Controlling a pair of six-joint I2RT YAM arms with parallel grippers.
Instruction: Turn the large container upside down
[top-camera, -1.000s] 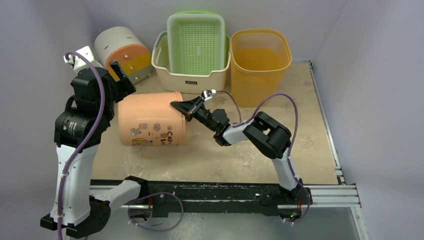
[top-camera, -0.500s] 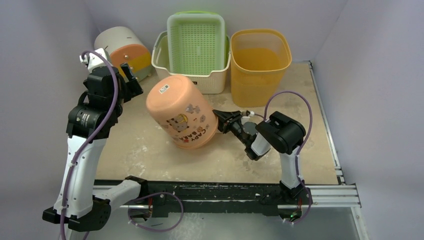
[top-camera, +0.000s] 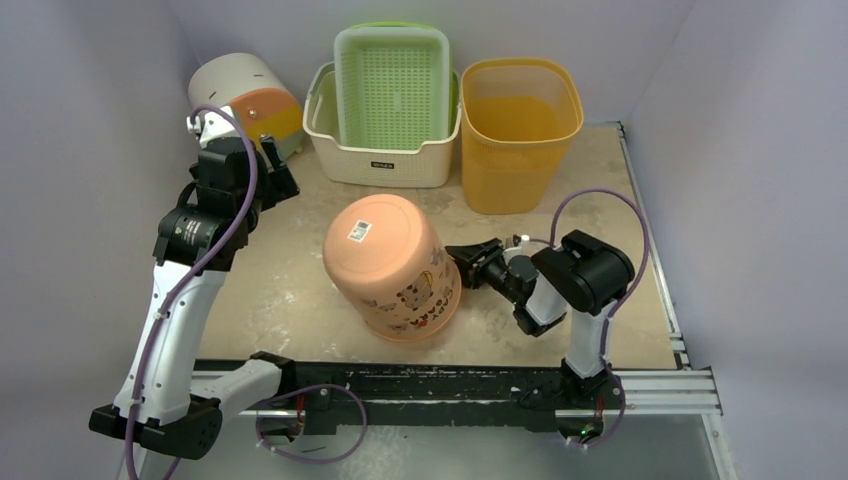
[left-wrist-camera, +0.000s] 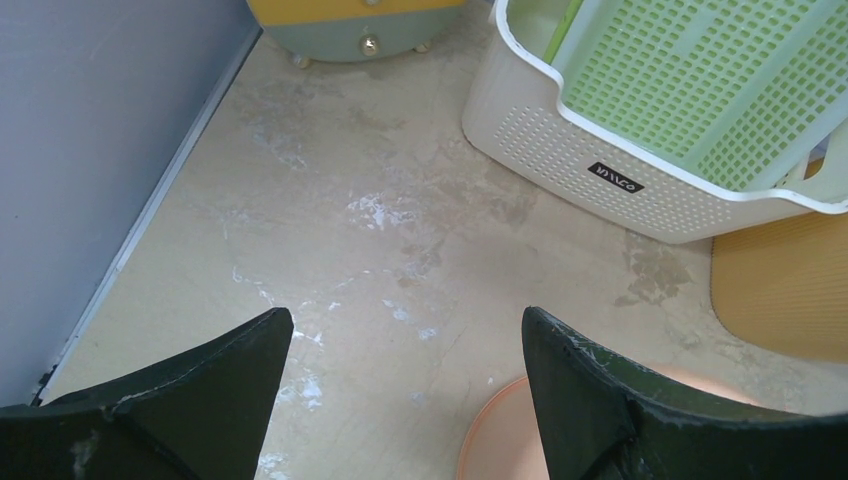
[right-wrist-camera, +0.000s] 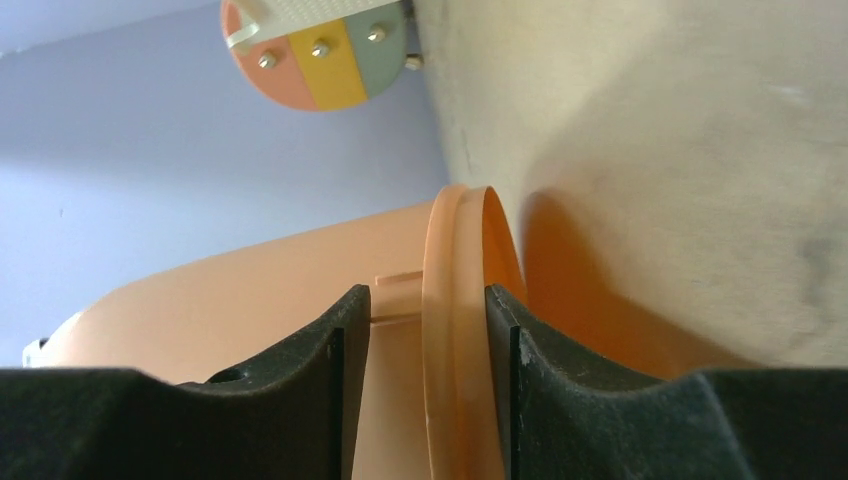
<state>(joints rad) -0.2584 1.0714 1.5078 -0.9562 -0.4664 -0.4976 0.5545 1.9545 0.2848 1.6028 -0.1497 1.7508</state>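
Nearest the arm bases, the right gripper (right-wrist-camera: 428, 300) stands part open astride the rim of the peach container (top-camera: 390, 265); a gap shows beside one finger, so it has no firm hold. The container rests base-up near the middle of the table (top-camera: 300, 290), with a white barcode sticker (top-camera: 359, 230) on its base and cartoon prints on its wall too small to read. Farther left, the left gripper (left-wrist-camera: 405, 320) hangs wide open above the table, holding nothing. At the back, a white basket (left-wrist-camera: 560, 150) bears a dark label (left-wrist-camera: 614, 180) whose lettering I cannot read, with a green tray (left-wrist-camera: 700, 70) inside
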